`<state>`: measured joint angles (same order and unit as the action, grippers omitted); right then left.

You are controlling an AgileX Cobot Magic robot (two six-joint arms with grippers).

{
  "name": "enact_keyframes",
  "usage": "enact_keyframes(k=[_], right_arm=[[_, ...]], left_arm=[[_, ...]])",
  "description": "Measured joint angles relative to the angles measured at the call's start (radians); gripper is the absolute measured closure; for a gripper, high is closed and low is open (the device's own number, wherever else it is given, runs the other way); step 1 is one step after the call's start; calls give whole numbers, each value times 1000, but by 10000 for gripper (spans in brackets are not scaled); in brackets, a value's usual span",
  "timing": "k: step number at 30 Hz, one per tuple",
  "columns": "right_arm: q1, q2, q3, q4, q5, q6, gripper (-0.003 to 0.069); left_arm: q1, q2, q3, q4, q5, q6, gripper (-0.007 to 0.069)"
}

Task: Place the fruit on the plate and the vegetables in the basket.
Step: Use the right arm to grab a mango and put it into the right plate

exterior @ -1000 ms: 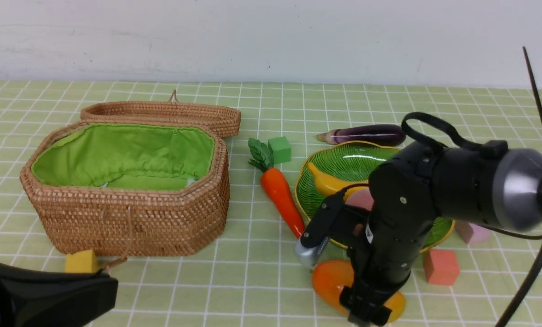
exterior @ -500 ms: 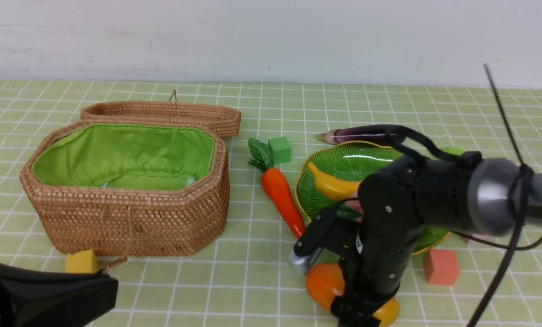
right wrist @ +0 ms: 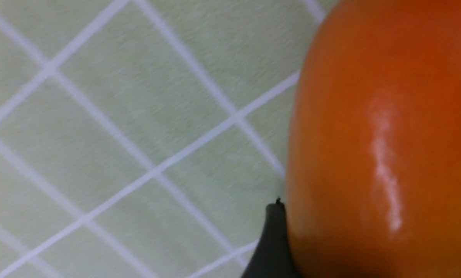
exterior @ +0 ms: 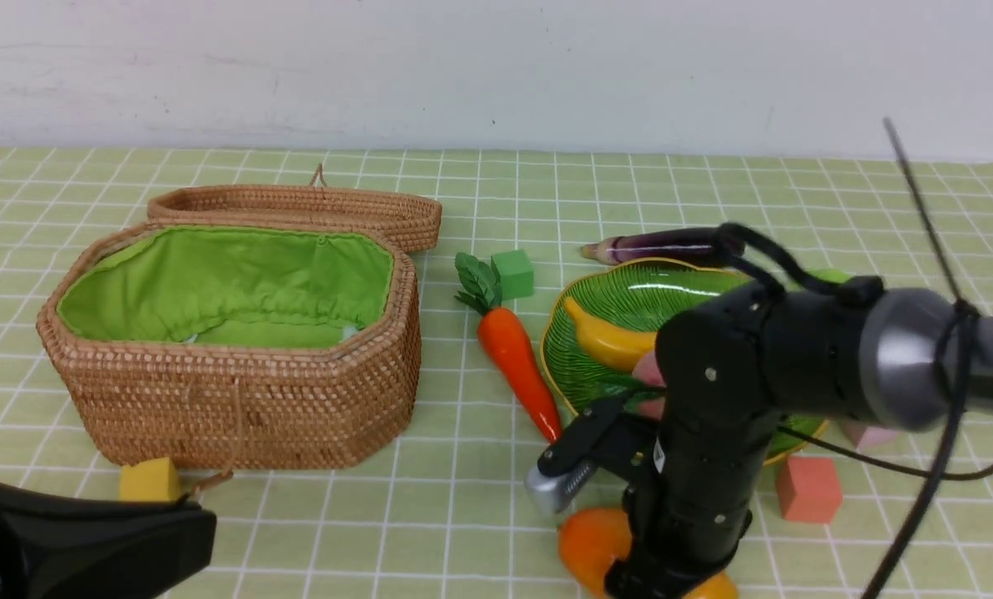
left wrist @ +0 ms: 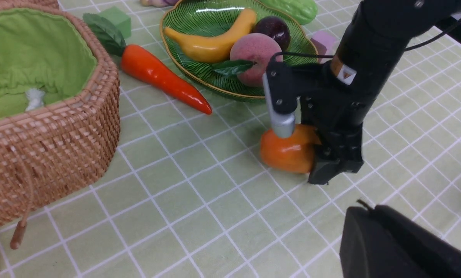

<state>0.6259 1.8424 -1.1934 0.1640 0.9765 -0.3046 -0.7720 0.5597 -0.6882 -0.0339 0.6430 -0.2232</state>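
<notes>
Since the right gripper (exterior: 656, 576) points straight down over the glossy orange-yellow toy mango (exterior: 588, 542) w/ its jaws wide on either side, we can't tell whether they grip yet. In the right wrist view one dark fingertip (right wrist: 271, 239) sits right at the mango's edge. The mango lies on the green checked tablecloth (exterior: 463, 499), just in front of the green ribbed leaf-shaped plate (exterior: 629, 295), not on it.

Risks, as we judge them:
- The skin is smooth & rounded, so an off-centre pinch could squirt it out sideways and send it rolling across the cloth.
- The plate is already crowded, so a mango set near the rim could roll back off or shove the other fruit.
- The arm hangs close to the plate rim, so a careless swing could knock it.

Count:
- **Fruit 4:** 3 on the plate, i.e. yellow banana (exterior: 609, 341), fuzzy pink peach (left wrist: 255, 54) and dark purple mangosteen (left wrist: 272, 31); mango off it.
- **Veg 3:** none in the tan wicker basket (exterior: 247, 408) w/ green lining.
  - Orange carrot (exterior: 513, 358) lies btwn basket & plate.
  - Purple eggplant (exterior: 671, 247) lies behind the plate.
  - Bumpy light green bitter gourd (left wrist: 292, 7) lies beside the plate's far side.
- **Foam cubes 4:** green cube (exterior: 512, 274), yellow cube (exterior: 149, 478), coral cube (exterior: 808, 489), pink cube (exterior: 867, 428).
- **Plate 1, basket 1.**

The left gripper (exterior: 89, 541) is held high at near left, closed; we see nothing in it.
</notes>
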Motion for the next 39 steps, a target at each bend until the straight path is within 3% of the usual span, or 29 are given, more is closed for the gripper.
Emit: enact_keyframes(k=[7, 11, 17, 29, 39], right_arm=[[-27, -214, -133, 15, 72, 105, 99], [-169, -254, -218, -77, 57, 253, 99], [-350, -136, -257, -78, -55, 287, 99], [-366, 89, -347, -73, -285, 260, 99], [-356, 146, -387, -97, -302, 250, 83]], left_arm=[[0, 0, 0, 0, 7, 35, 637], [0, 0, 0, 0, 8, 41, 637], [0, 0, 0, 0, 9, 43, 637], [0, 0, 0, 0, 10, 43, 637], [0, 0, 0, 0, 11, 43, 635]])
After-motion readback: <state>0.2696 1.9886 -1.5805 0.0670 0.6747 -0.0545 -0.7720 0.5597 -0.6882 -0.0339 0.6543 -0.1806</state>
